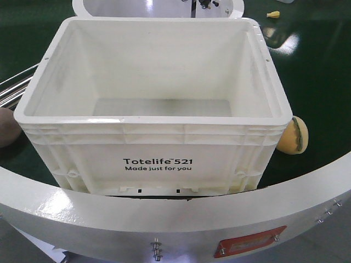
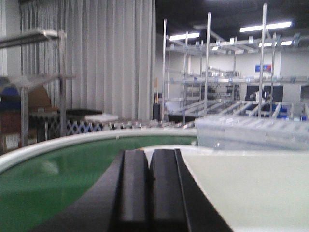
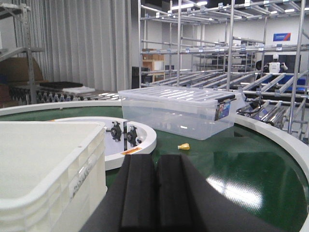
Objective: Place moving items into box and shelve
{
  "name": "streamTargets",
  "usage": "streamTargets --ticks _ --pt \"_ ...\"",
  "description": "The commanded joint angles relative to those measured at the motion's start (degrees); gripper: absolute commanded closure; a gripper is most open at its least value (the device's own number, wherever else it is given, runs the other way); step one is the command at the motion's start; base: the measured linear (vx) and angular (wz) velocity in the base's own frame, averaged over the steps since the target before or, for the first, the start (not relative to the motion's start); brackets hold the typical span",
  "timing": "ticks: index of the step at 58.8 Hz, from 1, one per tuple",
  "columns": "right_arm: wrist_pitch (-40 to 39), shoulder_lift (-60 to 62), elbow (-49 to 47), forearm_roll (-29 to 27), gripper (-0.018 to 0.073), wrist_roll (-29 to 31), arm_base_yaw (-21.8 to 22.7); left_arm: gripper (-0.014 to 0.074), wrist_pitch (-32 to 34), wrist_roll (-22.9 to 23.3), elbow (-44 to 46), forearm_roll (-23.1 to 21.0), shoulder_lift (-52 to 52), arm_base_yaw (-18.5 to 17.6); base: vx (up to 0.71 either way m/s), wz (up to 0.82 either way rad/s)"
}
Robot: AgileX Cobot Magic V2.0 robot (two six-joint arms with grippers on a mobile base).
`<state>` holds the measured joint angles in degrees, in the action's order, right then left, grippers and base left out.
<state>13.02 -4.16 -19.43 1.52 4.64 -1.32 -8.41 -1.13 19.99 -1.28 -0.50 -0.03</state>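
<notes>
The white box (image 1: pixel 156 159), printed "Totelife 521", stands on the green belt with nothing showing inside it. A pale yellow-orange ball with a dark green stripe (image 1: pixel 293 137), one of the moving items, rests against the box's right front corner. A small yellow item (image 1: pixel 272 15) (image 3: pixel 183 146) lies farther back on the belt. My left gripper (image 2: pixel 148 159) is shut and empty, with the box (image 2: pixel 241 193) just to its right. The right gripper (image 3: pixel 155 164) is also shut and empty, beside the box's ribbed wall (image 3: pixel 48 164). Neither gripper shows in the front view. Metal shelve racks (image 3: pixel 260 82) stand in the background.
A clear lidded container (image 3: pixel 178 113) sits on the belt behind the box. A white round hub (image 3: pixel 130 137) is at the belt's centre. A brown rounded thing (image 1: pixel 5 127) lies left of the box, near metal bars (image 1: pixel 12 90). The belt's white outer rim (image 1: pixel 175 213) runs along the front.
</notes>
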Motion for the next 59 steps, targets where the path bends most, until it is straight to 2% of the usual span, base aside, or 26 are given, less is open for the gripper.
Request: streamTargets --ticks 1,12,28,32,44,51,59 --pt "0.3 -4.9 -6.0 0.9 0.0575 0.0 0.0 0.0619 -0.9 0.2 7.1 0.0 3.3 -0.2 0.0 0.0" --pt "9.5 -14.6 -13.4 0.9 0.0575 0.0 0.0 0.0619 -16.4 0.2 17.1 0.0 13.6 -0.2 0.0 0.0" --pt "17.7 -26.1 -13.7 0.7 0.0575 0.0 0.0 0.0619 -29.7 0.3 17.7 -0.1 24.7 -0.2 0.0 0.0" --pt "18.4 -28.3 -13.7 0.7 0.0575 0.0 0.0 0.0619 -31.6 0.3 17.7 -0.1 26.3 -0.2 0.0 0.0" --pt "19.5 -33.0 -13.7 0.8 0.0569 0.0 0.0 0.0604 -31.8 0.3 17.7 -0.1 28.2 -0.2 0.0 0.0" --pt "20.3 -34.9 -13.7 0.8 0.0519 -0.1 0.0 0.0516 -32.5 0.3 17.7 0.0 28.2 -0.2 0.0 0.0" --pt "20.8 -37.2 -13.7 0.8 0.0361 -0.1 0.0 0.0312 -33.0 0.3 17.7 0.0 28.2 -0.2 0.0 0.0"
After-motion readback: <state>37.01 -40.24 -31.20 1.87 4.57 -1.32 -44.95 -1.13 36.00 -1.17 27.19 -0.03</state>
